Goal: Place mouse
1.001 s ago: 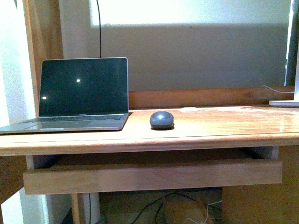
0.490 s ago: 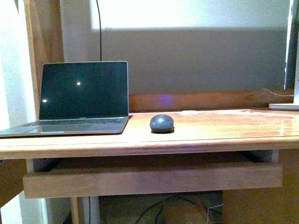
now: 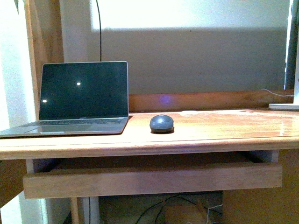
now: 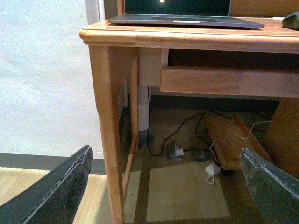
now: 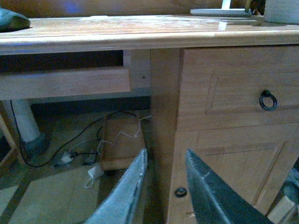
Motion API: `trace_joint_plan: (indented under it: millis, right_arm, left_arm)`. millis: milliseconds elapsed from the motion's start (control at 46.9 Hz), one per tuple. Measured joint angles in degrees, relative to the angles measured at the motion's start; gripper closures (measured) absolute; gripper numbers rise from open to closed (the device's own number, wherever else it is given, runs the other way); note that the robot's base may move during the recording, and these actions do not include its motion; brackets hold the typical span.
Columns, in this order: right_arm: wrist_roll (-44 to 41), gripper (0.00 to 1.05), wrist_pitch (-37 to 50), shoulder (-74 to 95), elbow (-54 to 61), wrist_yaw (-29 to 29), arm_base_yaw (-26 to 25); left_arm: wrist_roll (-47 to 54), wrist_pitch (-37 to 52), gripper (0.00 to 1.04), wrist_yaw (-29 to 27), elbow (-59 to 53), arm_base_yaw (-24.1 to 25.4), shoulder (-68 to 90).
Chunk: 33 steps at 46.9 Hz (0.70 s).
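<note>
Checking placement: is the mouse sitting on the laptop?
No, the mouse rests on the desk, apart from the laptop.

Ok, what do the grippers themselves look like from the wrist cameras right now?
Only the fingers show. The left gripper has two dark, nearly black wedge-shaped fingers with rough, worn edges. The right gripper has two dark grey tapered fingers with lighter edges. No cables, markings or arm links are visible, and the front view shows neither arm.

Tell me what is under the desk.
Under the desk a pull-out wooden tray hangs below the top. On the floor lie dark and white cables, a small white plug and a brown box-like object. The tray's top surface is hidden.
</note>
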<state>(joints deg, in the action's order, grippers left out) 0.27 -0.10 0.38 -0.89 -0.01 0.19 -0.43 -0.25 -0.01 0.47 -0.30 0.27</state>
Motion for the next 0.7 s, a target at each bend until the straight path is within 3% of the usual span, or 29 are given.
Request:
trace_joint_plan:
  millis: [298,703]
  right_arm:
    - [0.0,0.08,0.0,0.0,0.0,0.0,0.0]
    - [0.0,0.07,0.0,0.0,0.0,0.0,0.0]
  left_arm:
    - [0.0,0.0,0.08,0.0,0.0,0.0,0.0]
    - [0.0,0.0,0.08,0.0,0.0,0.0,0.0]
